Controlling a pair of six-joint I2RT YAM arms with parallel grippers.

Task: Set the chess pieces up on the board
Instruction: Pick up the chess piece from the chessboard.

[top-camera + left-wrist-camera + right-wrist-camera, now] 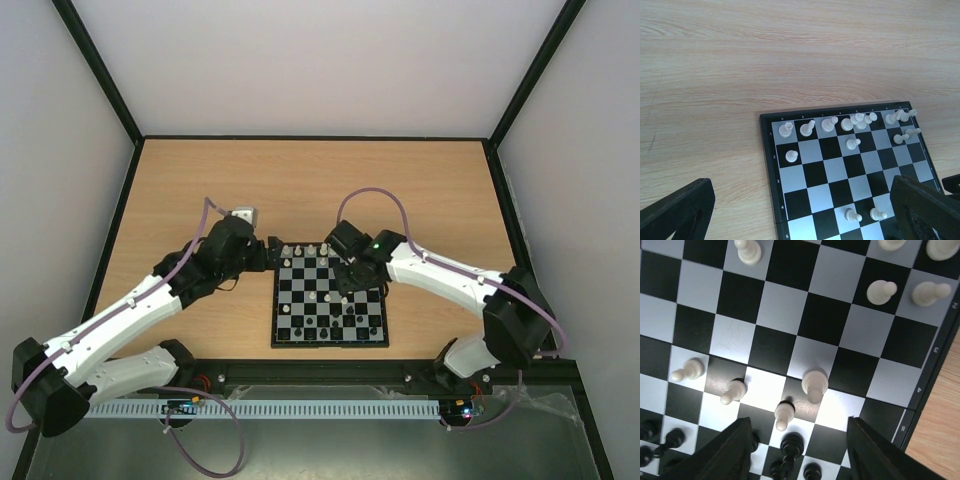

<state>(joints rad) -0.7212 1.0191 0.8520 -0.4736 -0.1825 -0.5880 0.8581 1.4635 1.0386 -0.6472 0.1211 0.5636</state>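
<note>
The board (279,338) lies at the table's near middle. Cream-white pieces (310,250) stand mostly along its far rows, black pieces (320,328) along its near rows. My left gripper (270,253) is open and empty at the board's far-left corner. In the left wrist view it (800,215) spans the board's edge (767,165), with white pieces (786,129) ahead. My right gripper (350,278) hovers open over the board's right half. In the right wrist view it (800,450) is above a white pawn (784,414), with another pawn (814,385) beyond and black pieces (791,445) below.
The wooden table (300,180) is enclosed by grey walls with black frame posts. Two more white pawns (733,390) stand mid-board left of my right gripper. The board's right border (935,365) meets bare wood. Cables loop above both arms.
</note>
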